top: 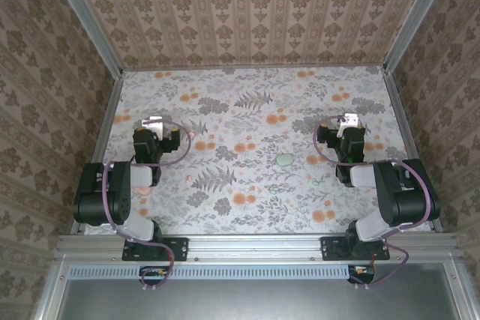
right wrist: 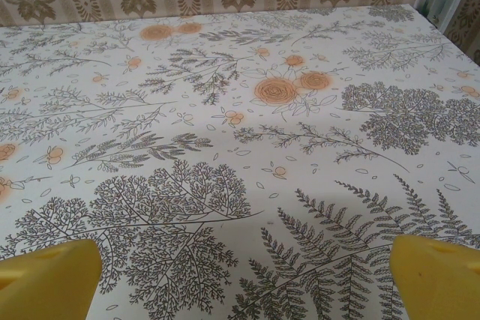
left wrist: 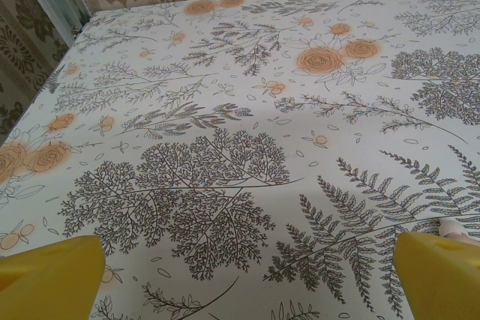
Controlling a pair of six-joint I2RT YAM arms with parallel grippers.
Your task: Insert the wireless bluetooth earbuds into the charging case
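**A:** Tool state, quick?

**B:** Both released. My left gripper [top: 155,122] and right gripper [top: 349,121] hang over the floral cloth [top: 247,103] with jaws wide and nothing between them.

**A:** Where's the case?

**B:** I take the small round greenish thing between the arms, nearer the right one, for the charging case [top: 285,160]. It's too small to tell if the lid is up. There's a pale spot [top: 315,160] just beside it, which could be a bud or just print.

**A:** And the earbuds?

**B:** Not sure. There's a pinkish bit [top: 190,178] on the cloth near my left arm. The left wrist view also shows a pale nub [left wrist: 455,228] right at the edge of one yellow finger [left wrist: 439,275]. Either is probably a bud, but I can't match the two.

**A:** What could go wrong?

**B:** The busy cloth is my biggest worry. Its orange blossoms are about bud-sized, so I could go down on a printed flower.

The buds also look small and smooth, so an off-centre pinch would likely squirt one away.

The case sits loose. If I press a bud in without the other arm bracing it, I'd expect it to slide.

And if the lid is shut, or the bud is turned wrong for its socket, it won't seat.
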